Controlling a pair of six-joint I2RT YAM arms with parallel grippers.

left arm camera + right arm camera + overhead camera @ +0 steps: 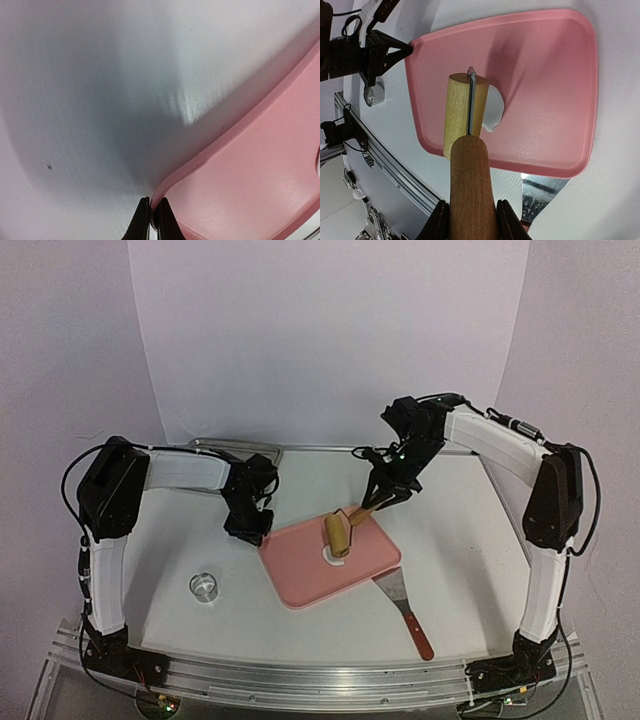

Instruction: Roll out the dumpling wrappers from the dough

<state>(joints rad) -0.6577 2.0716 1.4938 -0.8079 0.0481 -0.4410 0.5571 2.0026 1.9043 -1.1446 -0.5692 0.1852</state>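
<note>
Roller [462, 107], handle clamped in right gripper [470, 222], sits on dough [493, 107]; left gripper [152, 220] pinches nine-o'clock corner of pink board [310, 585], where slipping grip could let board skid.

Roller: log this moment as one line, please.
left gripper: jaws shut on board corner | right gripper: jaws shut on roller handle | roller: on white dough, mid-board

Bright even light; soft shadows; left wrist close-up blurry.
</note>
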